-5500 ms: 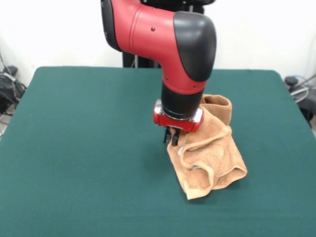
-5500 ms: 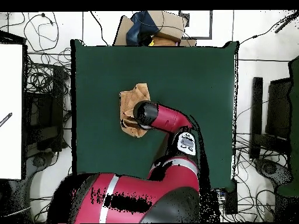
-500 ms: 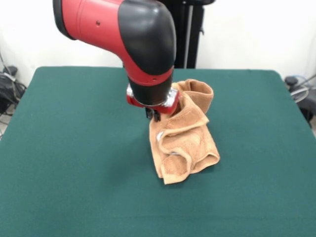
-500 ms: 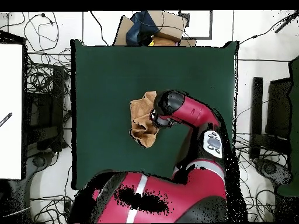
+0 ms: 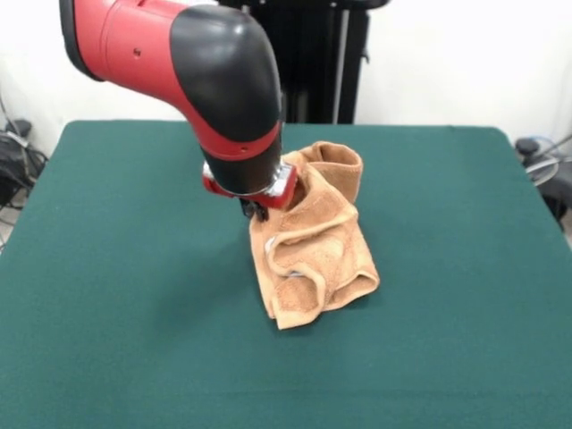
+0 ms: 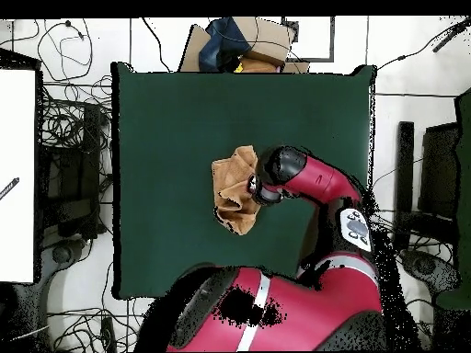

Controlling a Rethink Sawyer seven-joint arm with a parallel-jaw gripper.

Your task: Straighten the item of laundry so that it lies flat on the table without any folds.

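The tan-orange towel is bunched and folded, its upper edge lifted off the dark green table while its lower part drags on the felt. My gripper is shut on the towel's upper left edge, just under the red wrist ring. In the overhead view the towel lies crumpled near the table's middle, with the gripper at its right side under the arm's black and red end.
Cables and dark gear lie off the table's left side and more cables off the right. Cardboard boxes stand beyond the table's top edge in the overhead view. A white board is at the left.
The arm has carried the gripped towel toward the left in the front view, right in the overhead view, dragging the bunch along the felt. The towel stays folded.
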